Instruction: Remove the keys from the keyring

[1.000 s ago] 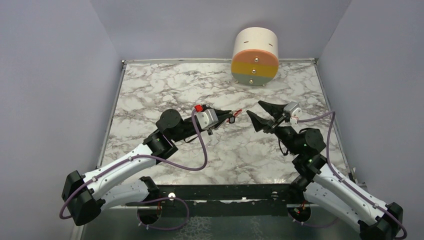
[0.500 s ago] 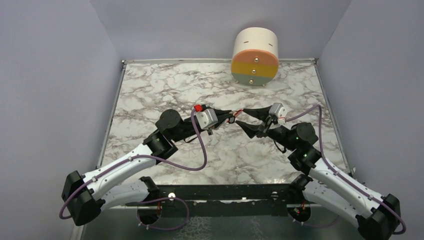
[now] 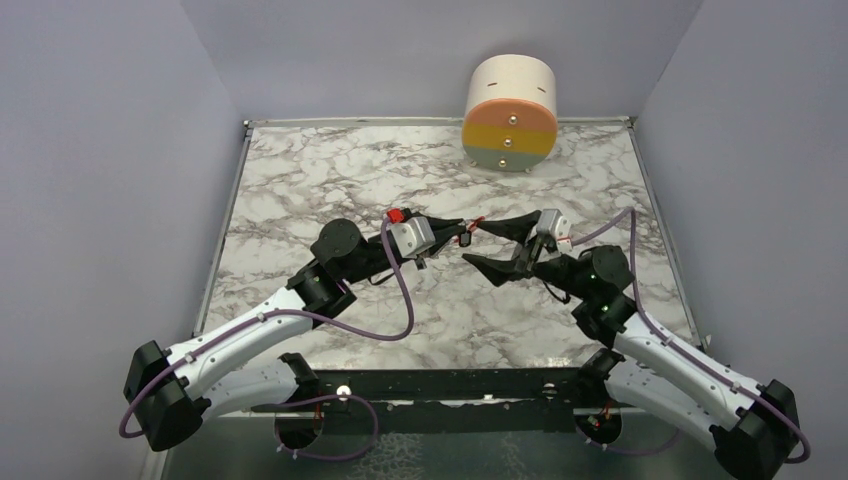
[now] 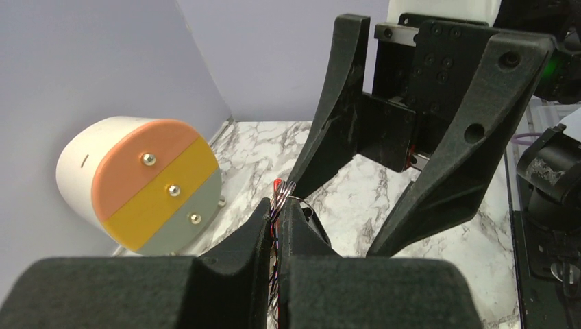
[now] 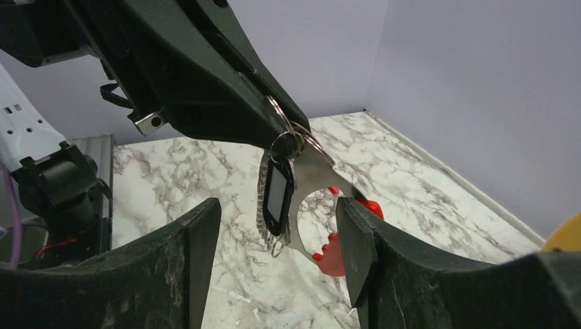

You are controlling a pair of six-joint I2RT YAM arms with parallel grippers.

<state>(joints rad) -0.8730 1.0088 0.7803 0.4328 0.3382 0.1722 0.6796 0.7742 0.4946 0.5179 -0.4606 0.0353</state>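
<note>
Your left claw [image 4: 276, 211] pinches the keyring [image 5: 283, 139] above the bench [image 3: 300, 180]; your right claw [image 5: 277, 205] stands spread just beside the dangling keys [image 5: 277, 195].

Left arm [image 3: 240, 335] and right arm [image 3: 680, 368]: white shells, black joints. Purple cable [image 3: 408, 300] looped behind each wrist. Fingers [image 4: 452, 157] matte black, tapered, grainy; black screws [image 4: 444, 42] in the carriage [image 4: 438, 75] behind them

No legible text or markings.
</note>
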